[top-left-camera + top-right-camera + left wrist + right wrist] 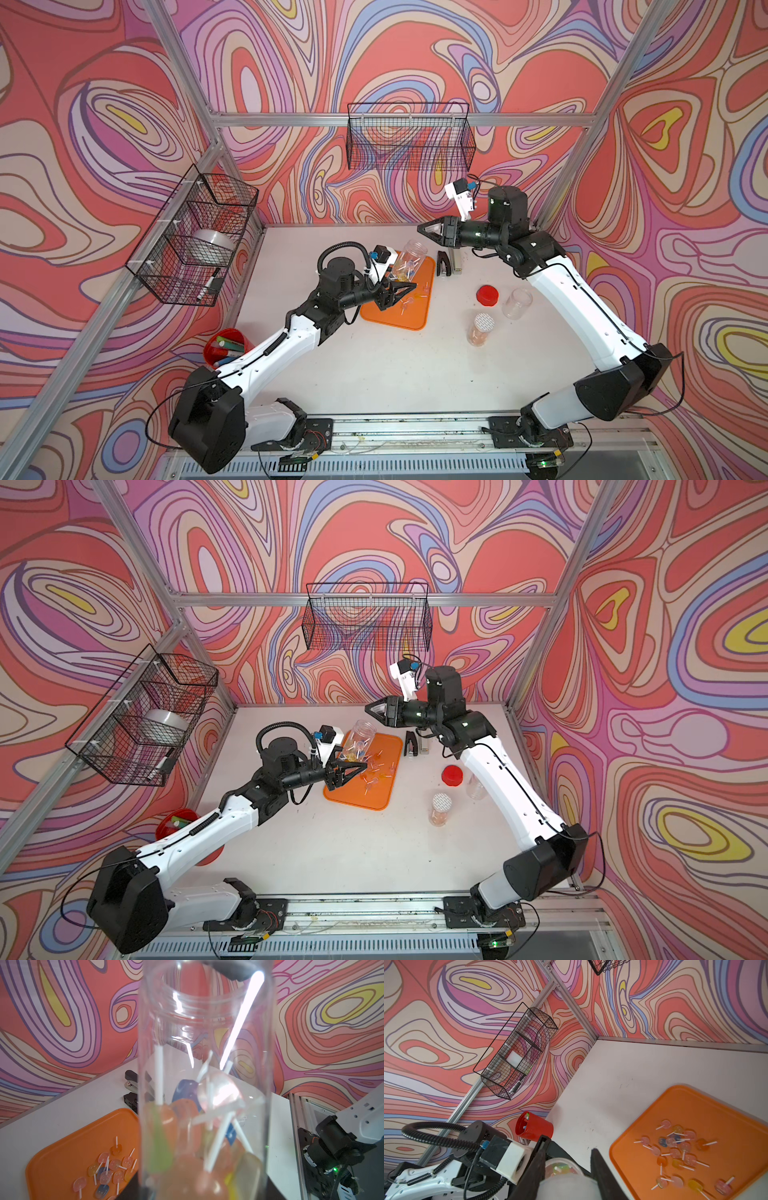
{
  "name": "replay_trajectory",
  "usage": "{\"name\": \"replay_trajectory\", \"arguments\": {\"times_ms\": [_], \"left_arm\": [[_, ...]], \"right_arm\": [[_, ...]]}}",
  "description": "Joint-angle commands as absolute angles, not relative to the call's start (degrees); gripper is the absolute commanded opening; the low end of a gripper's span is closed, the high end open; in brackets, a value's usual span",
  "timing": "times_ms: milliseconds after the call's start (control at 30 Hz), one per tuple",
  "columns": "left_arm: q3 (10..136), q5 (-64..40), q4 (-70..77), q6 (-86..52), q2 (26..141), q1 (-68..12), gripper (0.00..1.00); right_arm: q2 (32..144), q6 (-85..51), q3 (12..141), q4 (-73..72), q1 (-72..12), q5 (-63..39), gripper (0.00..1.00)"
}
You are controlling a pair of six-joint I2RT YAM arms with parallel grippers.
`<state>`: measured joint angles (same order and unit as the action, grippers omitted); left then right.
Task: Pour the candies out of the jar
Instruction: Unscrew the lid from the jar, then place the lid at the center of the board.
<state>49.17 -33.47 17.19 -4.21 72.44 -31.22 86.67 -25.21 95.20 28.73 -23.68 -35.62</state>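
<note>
The clear jar (409, 259) hangs tilted over the orange tray (395, 318), its open mouth up and towards the back. My left gripper (405, 286) is shut on its base end. Candies (182, 1118) with white sticks lie heaped at that base end. Several more candies (679, 1147) lie scattered on the tray. My right gripper (420, 228) is at the jar's mouth. In the right wrist view its dark fingers (537, 1167) stand on either side of the jar's blurred clear wall (566, 1186), closing on it.
A red lid (487, 295), an empty clear jar (517, 303) and a jar with a white patterned top (481, 328) stand right of the tray. A stapler (444, 264) lies behind it. A red cup of pens (227, 347) is front left. Wire baskets (195, 232) hang on the walls.
</note>
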Motion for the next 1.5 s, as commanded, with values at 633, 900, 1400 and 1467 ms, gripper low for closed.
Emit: {"name": "replay_trajectory", "arguments": {"times_ms": [633, 900, 1400, 1467], "left_arm": [[38.8, -11.6, 24.8, -9.5, 68.1, -30.8, 0.0], [39.9, -11.0, 23.7, -9.2, 69.1, -30.8, 0.0], [42.3, -10.7, 21.0, -9.1, 72.1, -30.8, 0.0], [42.3, -10.6, 20.8, -9.2, 72.2, -30.8, 0.0]], "right_arm": [[99.4, -17.6, 77.4, 32.2, -18.9, -1.3, 0.32], [104.3, -22.1, 71.9, 33.1, -18.9, 0.8, 0.33], [110.1, -24.8, 72.3, 37.4, -18.9, 2.4, 0.46], [110.9, -24.8, 73.1, 37.9, -18.9, 2.2, 0.49]]}}
